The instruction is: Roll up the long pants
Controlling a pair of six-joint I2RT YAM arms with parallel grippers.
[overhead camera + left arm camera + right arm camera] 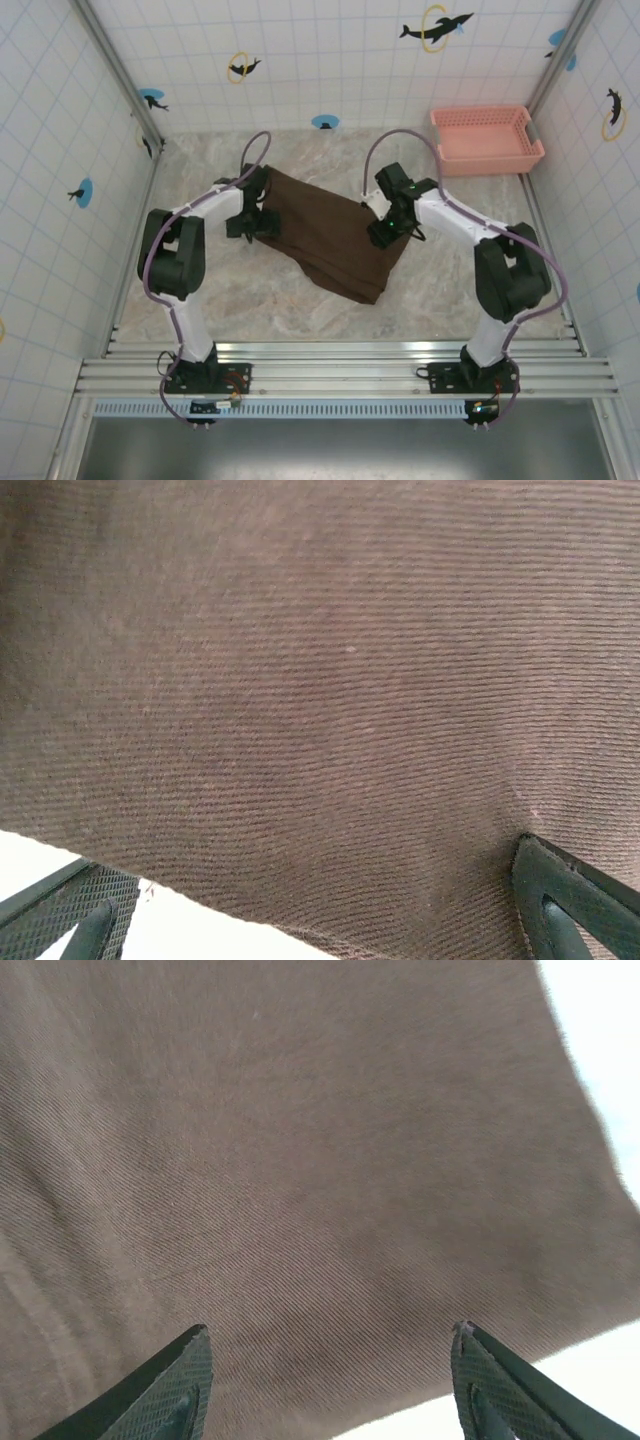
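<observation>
In the top external view, the long pants [335, 235] are seen as a dark brown folded sheet lying flat at the centre of the frame on the marbled table [250, 300], narrowing toward a point at the lower centre. The left gripper [250, 225] is placed at the cloth's left edge, and the right gripper [385, 232] at its right edge, both low over the fabric. A pink basket [487, 138] is set in the upper right of the frame, well apart from the pants.

In the left wrist view, nearly the whole frame is covered by the ribbed brown cloth of the long pants [320, 680]. The left gripper [312, 865] is released: its dark fingers [570, 900] are spread to the lower left and lower right corners, and nothing is pinched between them. A pale strip of table [200, 930] is seen below the cloth's edge at the bottom left.

In the right wrist view, the long pants [300, 1160] are spread across most of the frame, with the pale table [610, 1060] exposed at the upper right and along the bottom. The right gripper [330, 1335] is released too, its jaws parted at the bottom of the frame with flat cloth between them
</observation>
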